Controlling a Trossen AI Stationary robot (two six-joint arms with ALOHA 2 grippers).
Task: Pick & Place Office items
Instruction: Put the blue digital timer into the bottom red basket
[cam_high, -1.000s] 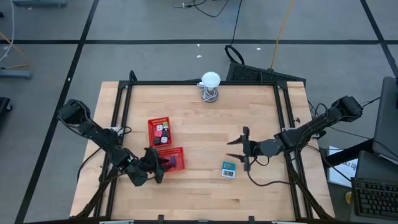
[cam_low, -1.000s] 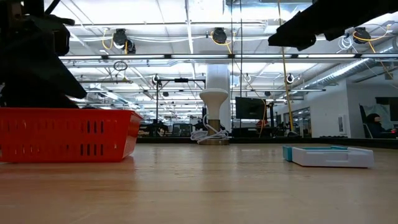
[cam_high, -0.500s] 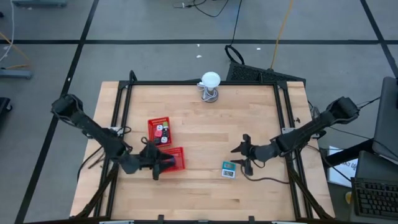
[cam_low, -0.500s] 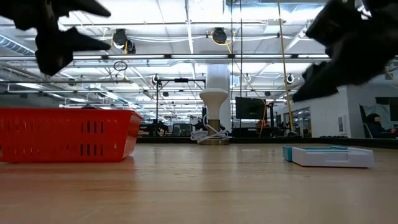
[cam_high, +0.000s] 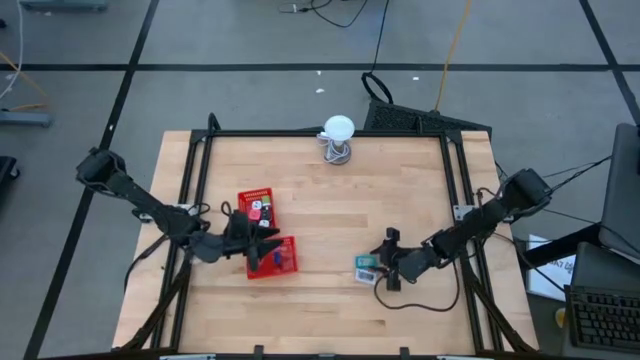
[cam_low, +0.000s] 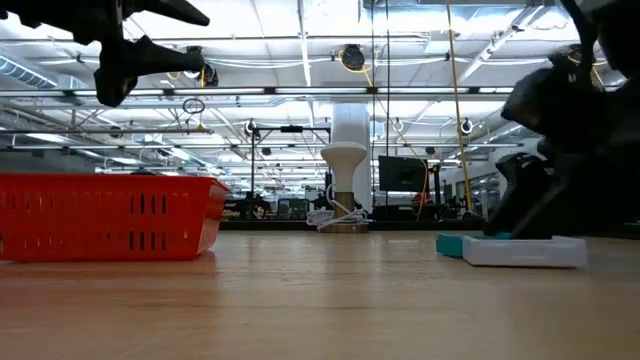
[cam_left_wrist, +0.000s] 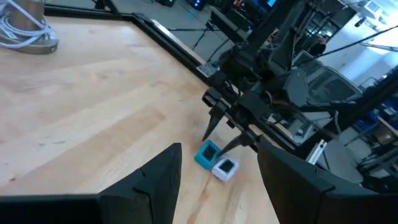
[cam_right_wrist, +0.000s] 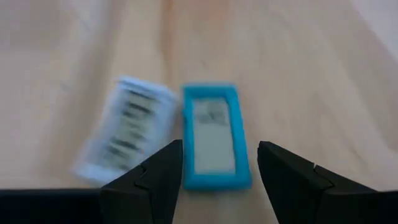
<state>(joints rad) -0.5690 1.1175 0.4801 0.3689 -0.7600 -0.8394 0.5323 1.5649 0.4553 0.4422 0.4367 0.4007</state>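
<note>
On the front right part of the surface (cam_high: 330, 200) lie two small items, flat, a teal one beside a white labelled one. The right hand (cam_high: 385, 262) is just beside them on the right, low over the wood; in the right wrist view its two fingers (cam_right_wrist: 152, 180) stand apart with the teal item showing in the gap ahead of them, not gripped. In the low view the two items rest on the wood with the dark hand right behind them. Well apart to the left, two red trays (cam_high: 262, 230) sit touching, with small coloured pieces (cam_high: 261, 211) in the rear one. The left hand (cam_high: 258, 242) hangs above the front tray, fingers (cam_left_wrist: 155, 180) parted and holding nothing. A white round-topped object on a solid base (cam_high: 338, 139) sits at the rear edge.
</note>
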